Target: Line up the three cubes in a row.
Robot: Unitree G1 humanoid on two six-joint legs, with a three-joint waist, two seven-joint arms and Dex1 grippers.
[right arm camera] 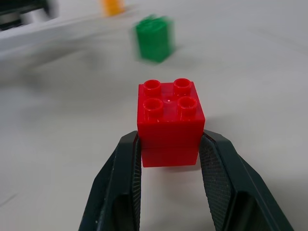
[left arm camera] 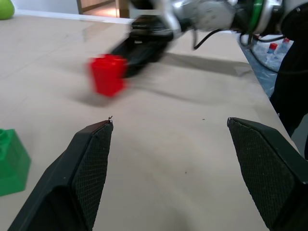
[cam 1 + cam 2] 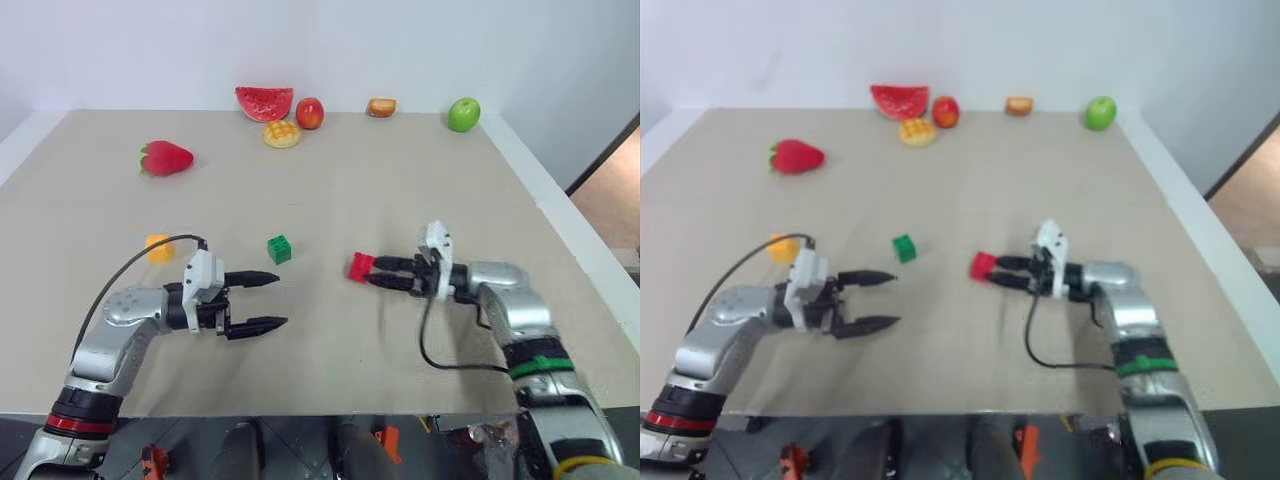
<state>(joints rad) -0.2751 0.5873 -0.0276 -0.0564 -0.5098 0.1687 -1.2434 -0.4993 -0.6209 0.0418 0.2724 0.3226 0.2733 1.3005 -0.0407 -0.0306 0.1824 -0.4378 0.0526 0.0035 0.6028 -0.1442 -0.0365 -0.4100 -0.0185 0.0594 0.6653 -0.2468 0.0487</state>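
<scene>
The right claw is closed on the red cube, its two pads pressed on opposite side faces with the studded top up, as the right wrist view shows plainly. The cube sits at the claw's tip, at or just above the tabletop; whether it is lifted clear I cannot tell.

The relation that matters for the next move: from the red cube, the green cube lies at about ten o'clock, near but clearly apart, and the orange-yellow cube lies farther off at about nine o'clock, well beyond the green one. Green and orange-yellow sit roughly level with each other across the tabletop, so the row's long axis probably runs from nine to three o'clock. The red cube lies slightly nearer the robot than that line, so I judge it wants setting down a little toward twelve o'clock, on the three o'clock side of the green cube.

The left claw stands open and empty, pointing toward three o'clock, with the green cube at about twelve o'clock from its tips. It is the nearer arm for the green and orange-yellow cubes.

Count: three cubes, one each of red, green and orange-yellow. Along the far edge lie one strawberry, one watermelon slice, one round waffle-like toy, one red-and-yellow fruit, one small orange-brown piece and one green apple.
</scene>
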